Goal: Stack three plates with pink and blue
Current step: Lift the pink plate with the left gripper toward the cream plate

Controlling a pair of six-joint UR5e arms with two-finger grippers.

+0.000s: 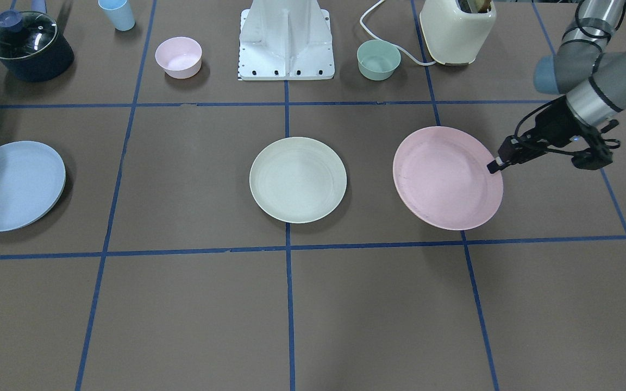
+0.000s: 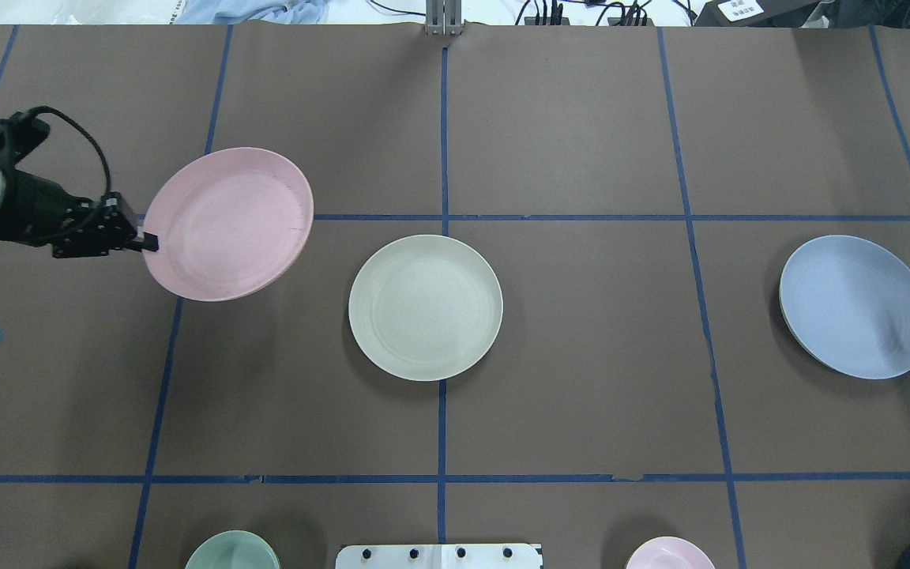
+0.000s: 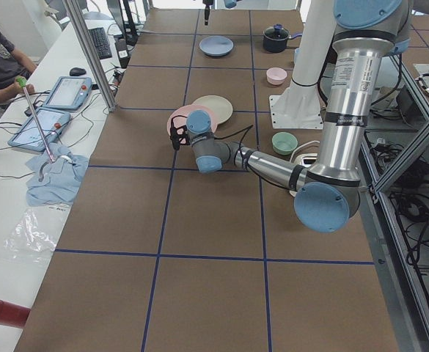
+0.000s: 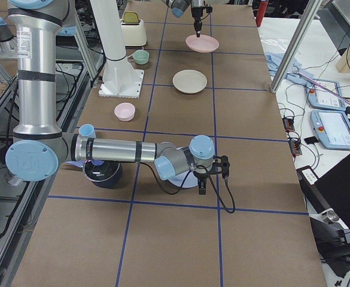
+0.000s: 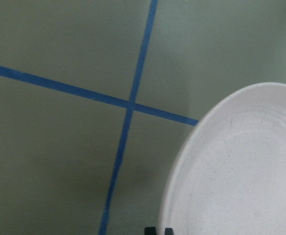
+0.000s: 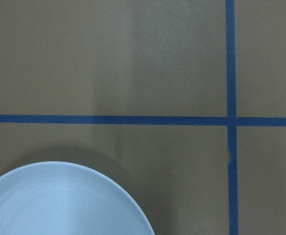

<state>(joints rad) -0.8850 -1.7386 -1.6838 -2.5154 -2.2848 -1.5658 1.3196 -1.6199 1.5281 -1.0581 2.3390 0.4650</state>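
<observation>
Left of the cream plate [image 2: 425, 307], your left gripper [image 2: 150, 240] is pinching the pink plate [image 2: 226, 225] at its rim — likely light, stiff, slick.

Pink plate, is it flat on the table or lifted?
Lifted and tilted: the left gripper pinches the pink plate by its rim, with shadow showing beneath.

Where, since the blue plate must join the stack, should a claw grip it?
Pinch the raised rim of the blue plate on its outer edge, coming from the robot's right, one claw finger above and one below: the plate is wide and shallow, so likely only its thin rim fits.
</observation>
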